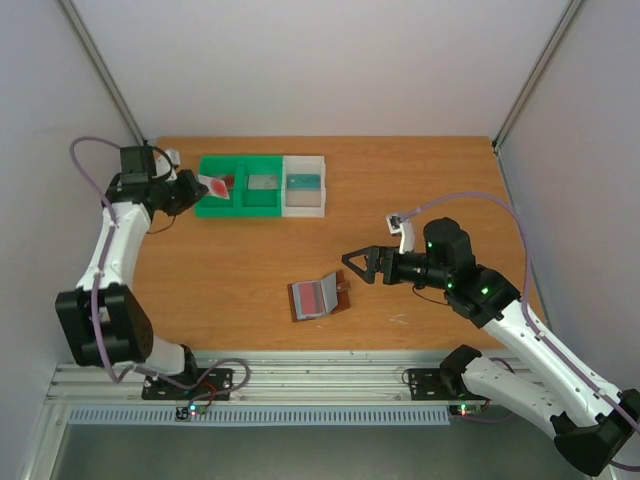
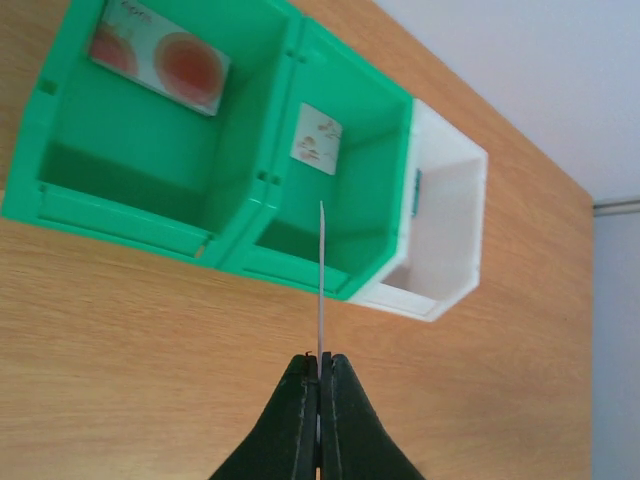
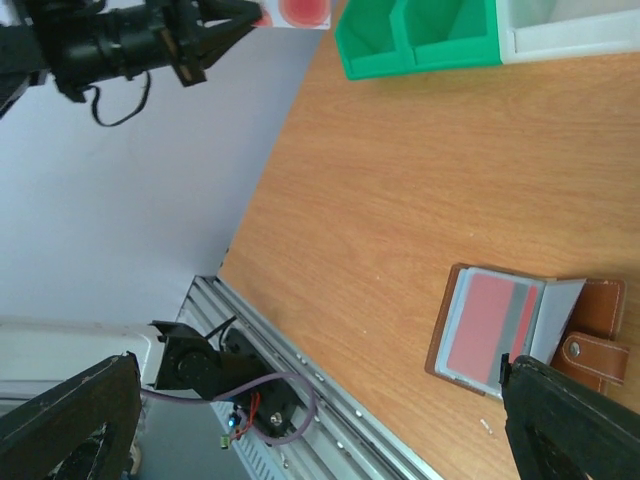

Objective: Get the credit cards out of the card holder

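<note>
The brown card holder lies open on the table, a red credit card in its blue-grey pocket. In the right wrist view the card holder and red card sit just left of my right finger. My right gripper hangs open just right of the holder, nothing between its fingers. My left gripper is shut on a whitish card with a red spot at the left end of the green bin. The left wrist view shows that card edge-on rising from the shut left gripper.
A green two-compartment bin and a white bin stand side by side at the back. One card lies in each green compartment. The aluminium rail runs along the near edge.
</note>
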Robot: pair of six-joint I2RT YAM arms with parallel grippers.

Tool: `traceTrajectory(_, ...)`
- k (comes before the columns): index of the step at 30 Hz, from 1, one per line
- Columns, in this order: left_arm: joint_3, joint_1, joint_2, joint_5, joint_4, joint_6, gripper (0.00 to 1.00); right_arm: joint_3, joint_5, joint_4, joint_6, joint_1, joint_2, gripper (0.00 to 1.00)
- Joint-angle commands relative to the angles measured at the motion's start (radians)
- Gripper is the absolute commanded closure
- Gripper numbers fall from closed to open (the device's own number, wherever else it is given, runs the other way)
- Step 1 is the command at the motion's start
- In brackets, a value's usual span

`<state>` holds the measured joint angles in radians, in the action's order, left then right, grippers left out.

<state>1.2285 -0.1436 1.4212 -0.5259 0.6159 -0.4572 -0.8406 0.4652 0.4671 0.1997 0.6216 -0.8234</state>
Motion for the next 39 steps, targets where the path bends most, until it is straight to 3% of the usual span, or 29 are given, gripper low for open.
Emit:
traceTrajectory(1,0.113,-0.052,0.144,-0.019,0.090,0.138,1.00,-0.057,-0.030,0.021,-0.041,0.001,0.003,0.02)
traceTrajectory(18,0.576,-0.059,0.622,-0.040,0.202,0.219,0.99,-0.133,-0.082,0.050,-0.075,0.000,-0.087,0.02)
traceTrajectory(26,0.750,-0.059,0.765,-0.045,0.251,0.218,1.00,-0.146,-0.108,0.050,-0.078,0.000,-0.124,0.01)
traceTrajectory(39,0.901,-0.056,0.920,-0.082,0.244,0.224,1.00,-0.166,-0.117,0.027,-0.088,0.001,-0.208,0.02)
